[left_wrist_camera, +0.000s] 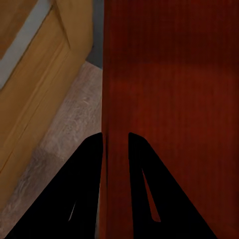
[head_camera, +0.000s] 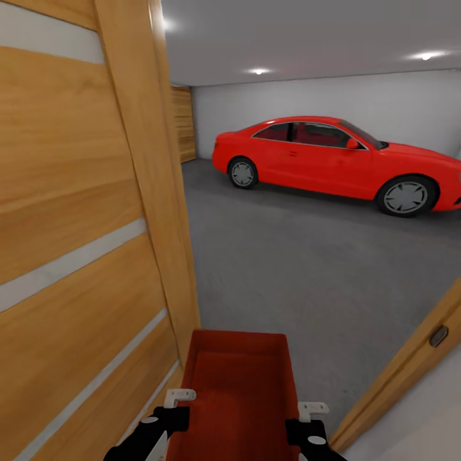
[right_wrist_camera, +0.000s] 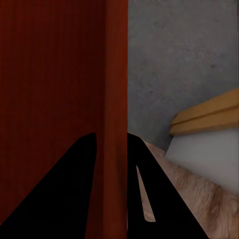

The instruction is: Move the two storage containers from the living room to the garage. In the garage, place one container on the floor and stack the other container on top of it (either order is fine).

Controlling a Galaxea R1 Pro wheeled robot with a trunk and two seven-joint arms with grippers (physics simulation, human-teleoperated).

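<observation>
Container (head_camera: 240, 384) number one, an orange-red open-top bin, sits low in the middle of the head view, carried between the two arms right at a doorway, with the left gripper (head_camera: 169, 410) on its left wall and the right gripper (head_camera: 307, 416) on its right wall. A big wooden door (head_camera: 83, 224) with pale stripes stands open on the left, and a slice of wooden door frame (head_camera: 410, 365) cuts across the lower right. Past the bin you get the dark grey garage floor (head_camera: 307, 262), a red car (head_camera: 339, 160) parked side-on well beyond it, a plain white wall (head_camera: 320, 96) behind the car and some ceiling lights. In the left wrist view, the left gripper (left_wrist_camera: 117, 137) has its black fingers (left_wrist_camera: 89, 189) pinched narrow over the bin's wall (left_wrist_camera: 109, 89), one finger each side, with light wood flooring (left_wrist_camera: 64, 134) and the door below. In the right wrist view it's the same deal: the right gripper (right_wrist_camera: 112, 135) clamps the opposite wall (right_wrist_camera: 115, 74), with grey concrete, the frame and a bit of plank floor (right_wrist_camera: 199, 194) underneath.
</observation>
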